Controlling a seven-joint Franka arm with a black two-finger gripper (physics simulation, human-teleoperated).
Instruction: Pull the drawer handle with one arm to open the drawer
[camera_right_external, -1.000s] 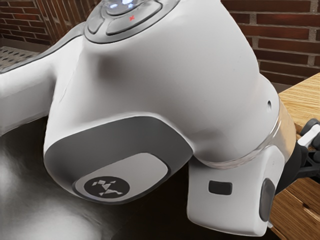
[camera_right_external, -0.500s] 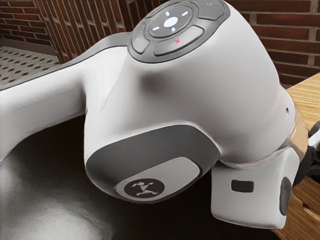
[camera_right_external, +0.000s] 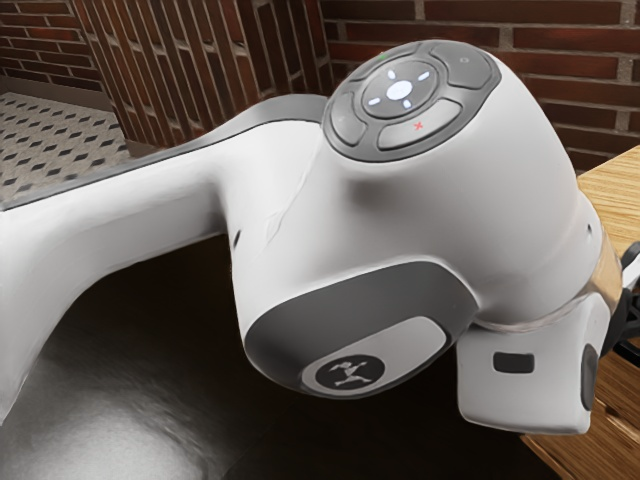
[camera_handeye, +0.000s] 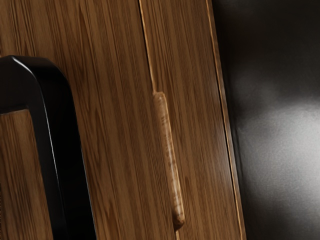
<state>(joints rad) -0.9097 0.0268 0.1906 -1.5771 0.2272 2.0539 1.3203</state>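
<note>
A wooden drawer front (camera_handeye: 200, 125) with a slim rounded wooden handle (camera_handeye: 168, 160) shows in the wrist view, close under my hand. The handle runs along a thin seam in the wood. A glossy black curved piece (camera_handeye: 55, 150) stands against the wood beside the handle, apart from it. In the exterior view my white arm (camera_right_external: 400, 250) covers most of the scene. Just a black sliver of the gripper (camera_right_external: 628, 305) shows at the exterior view's right edge, against the wooden cabinet (camera_right_external: 615, 190).
A dark glossy surface (camera_right_external: 130, 400) lies below the arm and borders the cabinet's edge (camera_handeye: 280, 125). A red brick wall (camera_right_external: 560, 50) stands behind. A grey tiled floor (camera_right_external: 50, 140) with dark diamonds shows at the exterior view's upper left.
My arm has swung toward the exterior view's right and its button pad has come fully into sight. The gripper has slid further past the right edge.
</note>
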